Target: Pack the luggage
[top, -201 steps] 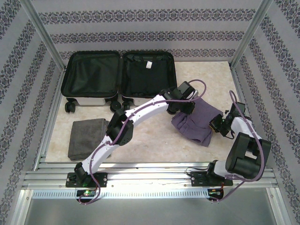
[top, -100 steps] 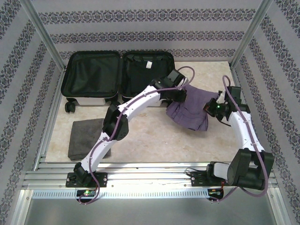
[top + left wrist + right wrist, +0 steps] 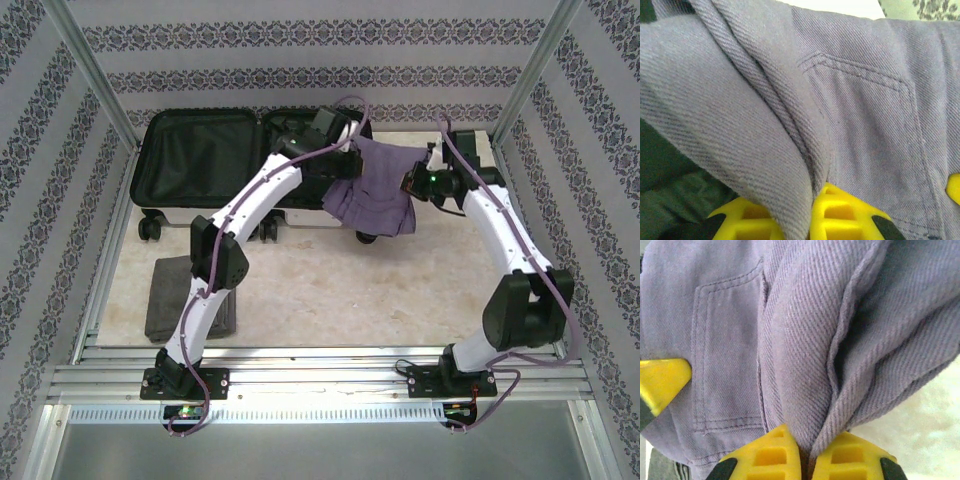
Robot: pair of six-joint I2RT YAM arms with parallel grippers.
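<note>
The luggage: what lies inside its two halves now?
The luggage has bare black lining in its left half. The right half is largely covered by the left arm and the purple garment, so its contents cannot be seen.

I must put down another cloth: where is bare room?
The beige tabletop is bare between the folded grey towel and the right arm. In the open white hard-shell suitcase, the left half looks empty; the right half is crowded by the hanging purple twill garment.

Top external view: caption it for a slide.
Left claw and right claw, shut on a purple garment, hold it beside the open luggage.
</note>
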